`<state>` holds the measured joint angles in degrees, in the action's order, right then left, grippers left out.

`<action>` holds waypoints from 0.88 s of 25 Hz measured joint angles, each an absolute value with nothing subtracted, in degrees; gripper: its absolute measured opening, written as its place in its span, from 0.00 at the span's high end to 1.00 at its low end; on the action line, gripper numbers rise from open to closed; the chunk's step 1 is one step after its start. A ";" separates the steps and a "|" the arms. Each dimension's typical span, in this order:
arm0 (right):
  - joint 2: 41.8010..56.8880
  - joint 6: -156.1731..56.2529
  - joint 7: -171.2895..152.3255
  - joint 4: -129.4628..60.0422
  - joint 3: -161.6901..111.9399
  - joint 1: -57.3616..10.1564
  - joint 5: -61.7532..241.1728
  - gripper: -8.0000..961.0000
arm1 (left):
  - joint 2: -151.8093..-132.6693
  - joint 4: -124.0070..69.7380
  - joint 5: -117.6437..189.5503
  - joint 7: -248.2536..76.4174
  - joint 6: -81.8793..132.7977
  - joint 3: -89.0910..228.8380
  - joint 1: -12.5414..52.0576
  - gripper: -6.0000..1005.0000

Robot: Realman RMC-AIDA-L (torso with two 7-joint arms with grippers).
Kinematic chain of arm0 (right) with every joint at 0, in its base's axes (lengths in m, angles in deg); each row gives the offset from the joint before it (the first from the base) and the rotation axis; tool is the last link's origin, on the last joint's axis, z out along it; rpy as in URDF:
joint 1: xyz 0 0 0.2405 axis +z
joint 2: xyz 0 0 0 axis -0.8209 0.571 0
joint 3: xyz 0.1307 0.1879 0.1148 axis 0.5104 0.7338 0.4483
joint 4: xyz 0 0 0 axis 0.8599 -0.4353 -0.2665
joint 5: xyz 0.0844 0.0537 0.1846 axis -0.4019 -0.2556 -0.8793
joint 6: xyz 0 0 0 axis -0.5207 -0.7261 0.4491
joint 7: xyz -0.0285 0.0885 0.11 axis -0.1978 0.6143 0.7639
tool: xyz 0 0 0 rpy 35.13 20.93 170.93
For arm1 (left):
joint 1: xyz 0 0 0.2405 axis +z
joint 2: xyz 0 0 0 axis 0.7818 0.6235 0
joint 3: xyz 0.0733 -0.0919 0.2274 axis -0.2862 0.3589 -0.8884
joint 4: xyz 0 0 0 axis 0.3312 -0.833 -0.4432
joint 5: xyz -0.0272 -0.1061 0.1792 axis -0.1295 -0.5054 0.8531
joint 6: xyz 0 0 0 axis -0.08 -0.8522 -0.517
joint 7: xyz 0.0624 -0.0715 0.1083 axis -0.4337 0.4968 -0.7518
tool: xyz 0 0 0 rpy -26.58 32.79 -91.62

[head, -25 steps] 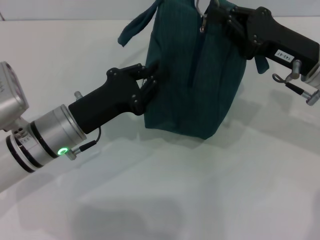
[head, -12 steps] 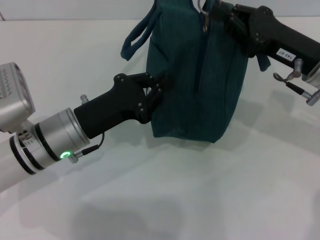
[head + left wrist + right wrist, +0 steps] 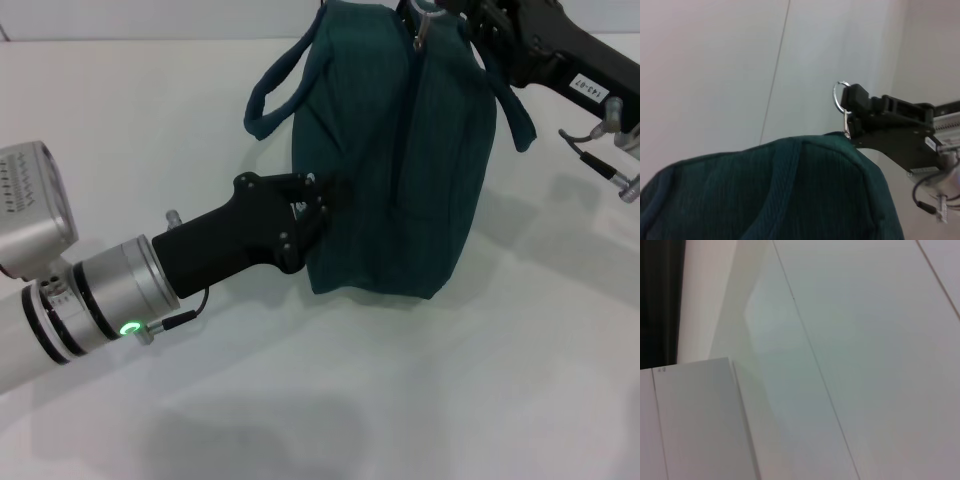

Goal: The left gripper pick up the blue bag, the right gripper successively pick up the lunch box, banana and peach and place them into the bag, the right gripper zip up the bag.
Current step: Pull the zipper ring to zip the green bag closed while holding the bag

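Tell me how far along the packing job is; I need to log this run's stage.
Looks done: no lunch box, banana or peach shows outside the dark teal-blue fabric bag, so they seem packed, though its inside is hidden. In hand: the left pincer pinches the bag's side, and the right pincer is at the metal ring zip-pull on top. Left: finishing the zip; I cannot tell how far it has closed.
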<state>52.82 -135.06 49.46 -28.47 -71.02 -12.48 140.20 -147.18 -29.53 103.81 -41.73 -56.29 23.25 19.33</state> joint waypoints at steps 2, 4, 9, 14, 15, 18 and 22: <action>52.82 -134.77 49.52 -28.47 -70.99 -12.48 139.80 0.96 | -147.09 -29.79 104.81 -41.41 -56.38 23.18 19.37 0.93; 52.82 -134.20 49.57 -28.48 -70.96 -12.49 139.33 0.96 | -146.98 -30.72 106.75 -40.32 -56.63 23.16 19.67 0.93; 52.76 -131.91 50.27 -28.47 -70.96 -12.63 138.39 0.95 | -146.89 -32.53 109.34 -38.17 -57.35 23.14 20.97 0.92; 52.75 -129.81 50.46 -28.44 -71.32 -12.63 138.35 0.95 | -146.68 -33.26 110.95 -38.04 -59.27 23.13 21.95 0.93; 52.75 -129.81 50.46 -28.44 -71.32 -12.63 138.35 0.95 | -146.65 -33.60 111.32 -37.96 -59.56 23.12 22.12 0.93; 52.78 -128.37 50.99 -28.41 -71.46 -12.53 138.34 0.95 | -146.65 -34.44 112.60 -37.40 -60.48 23.03 22.62 0.93; 52.81 -128.05 51.17 -28.17 -71.43 -12.58 138.33 0.95 | -146.53 -35.14 113.91 -36.73 -61.55 22.54 22.96 0.93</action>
<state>52.81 -128.05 51.17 -28.17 -71.43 -12.58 138.33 -146.53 -35.14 113.91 -36.73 -61.55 22.54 22.96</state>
